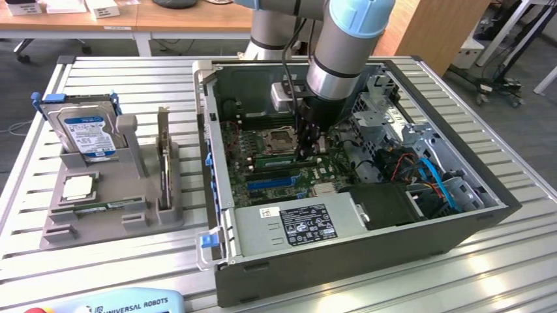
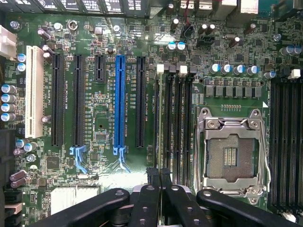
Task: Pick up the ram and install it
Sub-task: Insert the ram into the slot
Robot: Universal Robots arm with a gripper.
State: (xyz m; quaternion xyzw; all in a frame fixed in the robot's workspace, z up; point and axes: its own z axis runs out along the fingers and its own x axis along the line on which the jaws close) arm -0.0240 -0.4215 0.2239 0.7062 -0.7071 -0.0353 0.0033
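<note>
The arm reaches down into the open computer case. A thin green ram stick stands edge-on in the memory slot farthest from the processor socket in its bank. From the wrist it is a narrow line beside several dark slots. My gripper is shut, with its dark fingers pressed together right over the near end of that line. In the exterior view the gripper hangs at the stick's end. I cannot tell whether the fingertips pinch the stick or only rest on it. Another thin greenish stick lies in the grey holder.
The grey holder at the exterior view's left carries a hard drive, a square silver chip and an upright card. Inside the case are blue and black expansion slots, cables and a power supply.
</note>
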